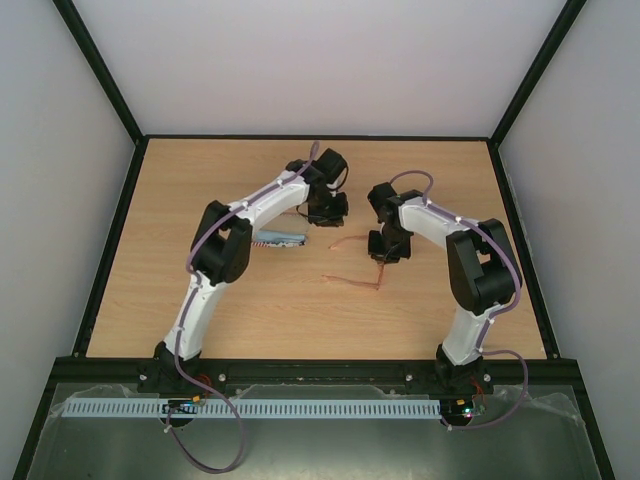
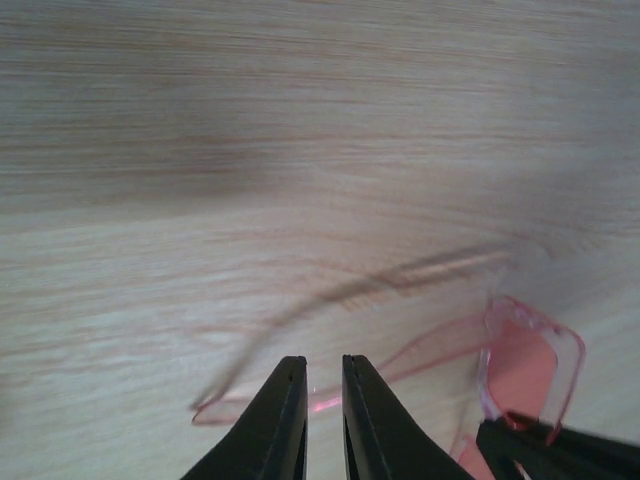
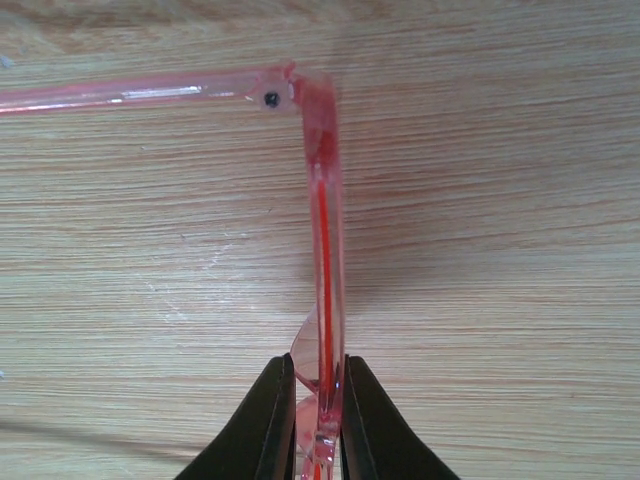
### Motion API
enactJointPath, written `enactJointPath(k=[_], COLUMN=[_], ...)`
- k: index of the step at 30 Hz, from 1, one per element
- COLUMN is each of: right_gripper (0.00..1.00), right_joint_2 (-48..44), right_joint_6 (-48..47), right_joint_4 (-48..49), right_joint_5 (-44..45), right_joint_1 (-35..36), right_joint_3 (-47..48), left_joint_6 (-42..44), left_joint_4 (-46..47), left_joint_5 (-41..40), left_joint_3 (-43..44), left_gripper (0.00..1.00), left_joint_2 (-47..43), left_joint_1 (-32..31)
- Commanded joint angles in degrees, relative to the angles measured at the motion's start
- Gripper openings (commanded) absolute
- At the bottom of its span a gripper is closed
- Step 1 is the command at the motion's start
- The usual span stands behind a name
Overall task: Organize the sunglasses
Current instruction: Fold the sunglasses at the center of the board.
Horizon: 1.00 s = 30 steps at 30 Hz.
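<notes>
Fold the temple arm (image 2: 420, 355) in
The sunglasses (image 1: 352, 281) sit mid-frame over the counter (image 1: 250, 320); your right end effector (image 3: 318, 360) pinches their front edge-on, your left end effector (image 2: 322, 362) stands almost pressed together astride one temple arm, bite uncertain. Hold the front steady and swing the arm about its hinge (image 3: 271, 98), no twisting

Left arm (image 1: 195, 300), right arm (image 1: 462, 332): white link shells, black joint housings, purple cable clipped along each. Left gripper (image 2: 322, 362), right gripper (image 3: 318, 362): black wedge fingers. Black bases (image 1: 160, 378) on black rail (image 1: 320, 372).
</notes>
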Motion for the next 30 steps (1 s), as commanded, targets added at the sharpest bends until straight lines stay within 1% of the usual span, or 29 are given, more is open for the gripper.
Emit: enactJointPath(k=[1, 5, 12, 17, 22, 27, 30], right_gripper=[0.10, 0.09, 0.07, 0.05, 0.05, 0.05, 0.05], right_joint_2=[-0.55, 0.02, 0.91, 1.42, 1.52, 1.34, 0.72], right_joint_6=[0.95, 1.05, 1.80, 2.99, 4.27, 4.65, 4.57], right_joint_4=[-0.97, -1.00, -0.90, -0.52, 0.62, 1.12, 1.45], right_joint_5=[-1.87, -2.27, -2.55, -2.85, -3.50, -3.56, -3.13], right_joint_1=[-0.11, -0.12, -0.07, -0.07, -0.07, -0.07, -0.07], right_joint_3=[0.09, 0.89, 2.25, 2.17, 1.21, 0.09, -0.98], left_joint_6=[-0.26, 0.19, 0.95, 0.19, -2.37, -3.08, -3.52], left_joint_4=[-1.50, -1.12, -1.00, 1.10, 6.20, 8.80, 11.78], left_joint_5=[0.45, 0.77, 1.74, 2.05, 4.67, 6.48, 7.72], left_joint_3=[3.50, 3.58, 2.42, -3.69, -11.31, -12.27, -14.21], left_gripper=[0.12, 0.07, 0.05, 0.04, 0.04, 0.03, 0.06], left_joint_2=[3.83, 5.89, 5.70, 0.06, -4.13, -5.25, -7.44], left_joint_1=[-0.92, -2.04, -5.08, -6.69, -9.06, -11.00, -10.94])
